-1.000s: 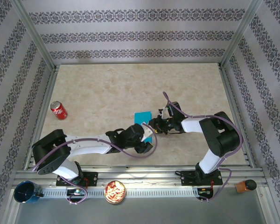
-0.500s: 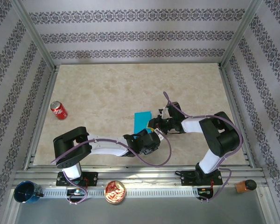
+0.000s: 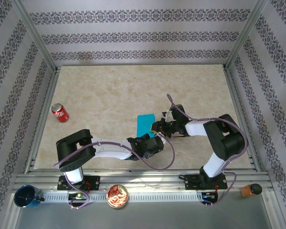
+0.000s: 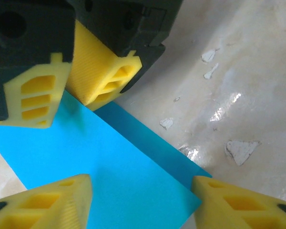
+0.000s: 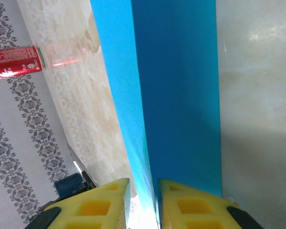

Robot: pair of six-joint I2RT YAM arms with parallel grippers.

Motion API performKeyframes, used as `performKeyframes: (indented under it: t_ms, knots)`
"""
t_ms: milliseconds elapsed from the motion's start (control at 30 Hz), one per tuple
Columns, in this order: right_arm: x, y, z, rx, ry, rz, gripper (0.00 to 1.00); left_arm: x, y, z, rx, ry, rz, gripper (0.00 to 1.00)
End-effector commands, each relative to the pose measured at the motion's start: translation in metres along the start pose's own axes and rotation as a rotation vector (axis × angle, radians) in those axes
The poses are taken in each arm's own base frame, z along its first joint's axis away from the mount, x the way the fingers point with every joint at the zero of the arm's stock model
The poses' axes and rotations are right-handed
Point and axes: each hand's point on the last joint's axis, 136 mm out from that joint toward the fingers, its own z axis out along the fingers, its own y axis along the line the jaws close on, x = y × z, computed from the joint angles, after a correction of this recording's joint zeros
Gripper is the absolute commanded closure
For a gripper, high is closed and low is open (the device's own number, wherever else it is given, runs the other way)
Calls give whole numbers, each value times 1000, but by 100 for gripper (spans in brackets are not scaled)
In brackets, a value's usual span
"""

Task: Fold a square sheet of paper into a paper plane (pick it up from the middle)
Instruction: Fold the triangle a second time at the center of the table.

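Observation:
The square sheet of paper (image 3: 145,124), bright turquoise and folded into a narrow strip, lies mid-table. My right gripper (image 3: 157,128) is part open around the strip's right edge; in the right wrist view the folded paper (image 5: 176,95) runs up from between its pads (image 5: 190,207). My left gripper (image 3: 154,143) sits at the strip's near end. In the left wrist view it is open (image 4: 143,210), its fingers straddling the paper's corner (image 4: 114,167), the right fingertip (image 4: 238,200) touching the corner's edge. The right gripper's yellow pads (image 4: 102,78) stand apart at the far edge there.
A red soda can (image 3: 60,113) stands at the table's left. On the near rail stand a dark blue cup (image 3: 27,196), a bowl of red and white bits (image 3: 117,196) and a brown object (image 3: 250,190). Metal frame posts and patterned walls ring the table.
My left arm has swung right and raised its elbow, bringing its gripper to the paper's near corner; its jaws have narrowed a little. The right gripper and paper have stayed put.

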Motion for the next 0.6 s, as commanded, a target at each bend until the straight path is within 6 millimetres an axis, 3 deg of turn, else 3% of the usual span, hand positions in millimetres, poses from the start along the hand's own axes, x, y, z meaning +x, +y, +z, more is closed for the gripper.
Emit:
performKeyframes:
  t_ms: [0,400,567]
  knots:
    - [-1,-3,-2,0,-8,10,76,3,-3,-7,7,16,12,47]
    - [-2,-4,-2,5,-15,13,76,-1,6,-17,-9,-25,-9,65]
    - [-2,-5,-2,9,-19,16,76,-2,8,-19,-16,-31,-13,81]
